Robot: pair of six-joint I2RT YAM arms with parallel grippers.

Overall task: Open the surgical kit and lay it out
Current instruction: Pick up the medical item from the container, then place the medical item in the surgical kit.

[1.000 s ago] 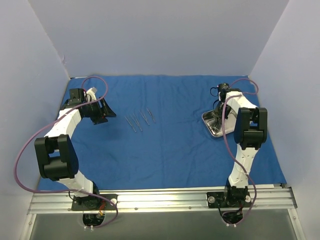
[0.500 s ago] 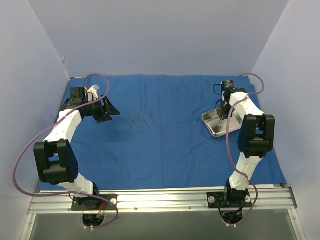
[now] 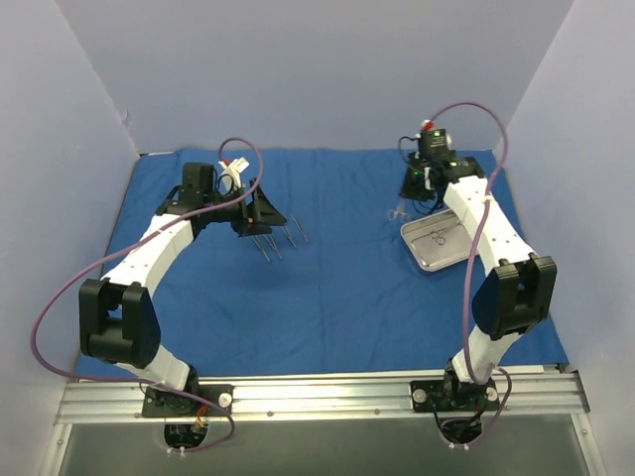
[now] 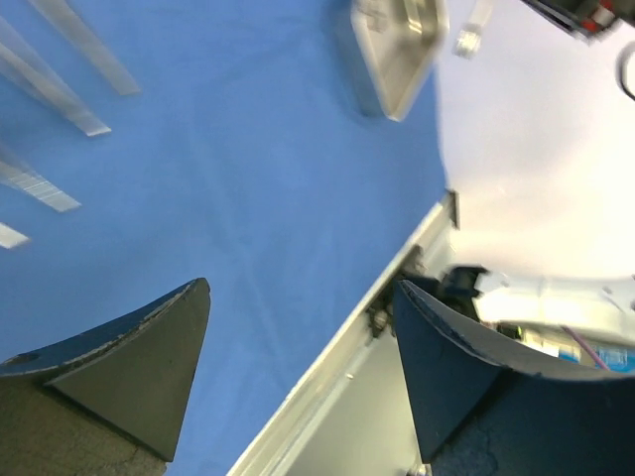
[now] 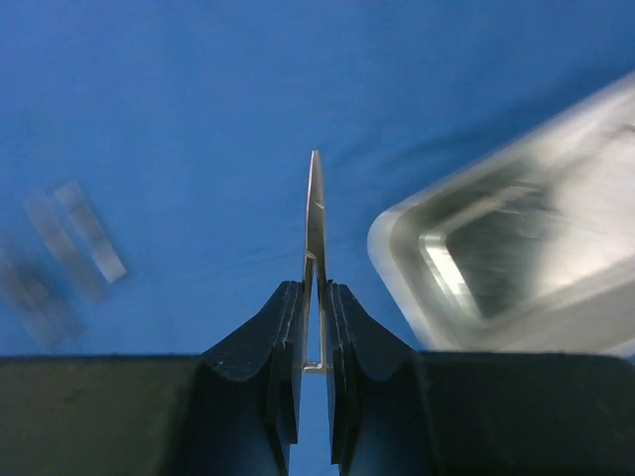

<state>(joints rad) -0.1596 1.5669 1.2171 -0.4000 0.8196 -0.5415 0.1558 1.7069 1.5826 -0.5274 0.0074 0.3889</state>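
The royal-blue cloth [image 3: 337, 288] lies spread flat over the table. Several thin silver instruments [image 3: 279, 239] lie in a row on it at centre left; they also show in the left wrist view [image 4: 62, 97]. My left gripper [image 3: 262, 213] is open and empty, hovering just above and left of that row. The steel tray [image 3: 429, 260] sits at the right with at least two instruments in it. My right gripper [image 3: 407, 191] is shut on a thin silver instrument [image 5: 316, 213], held above the cloth just left of the tray [image 5: 516, 263].
Pale walls close in the left, back and right sides. The metal rail [image 3: 317, 392] with both arm bases runs along the near edge. A purple cable [image 3: 60, 297] loops off each arm.
My left gripper has swung right to the instrument row. My right gripper has risen out of the tray with an instrument and moved left and farther back.
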